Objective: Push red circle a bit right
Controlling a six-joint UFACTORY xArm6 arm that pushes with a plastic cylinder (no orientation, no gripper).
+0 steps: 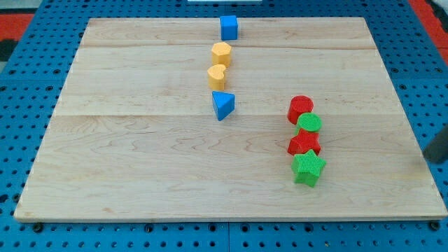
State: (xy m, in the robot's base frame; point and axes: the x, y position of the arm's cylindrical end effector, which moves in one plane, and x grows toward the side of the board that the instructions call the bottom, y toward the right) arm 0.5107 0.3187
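Note:
The red circle (300, 108) stands at the right of the wooden board (140, 161), at the top of a tight column of blocks. Just below it, touching, is a green circle (309, 124), then a red star (304, 144) and a green star (308, 168). A dark, blurred piece of my rod shows at the view's right edge, and my tip (430, 158) is beyond the board's right side, far to the right of the red circle and a little lower. It touches no block.
A blue cube (229, 27) sits at the board's top edge. Below it are a yellow hexagon (221, 53), a yellow heart (217, 75) and a blue triangle (222, 105). A blue pegboard surrounds the board.

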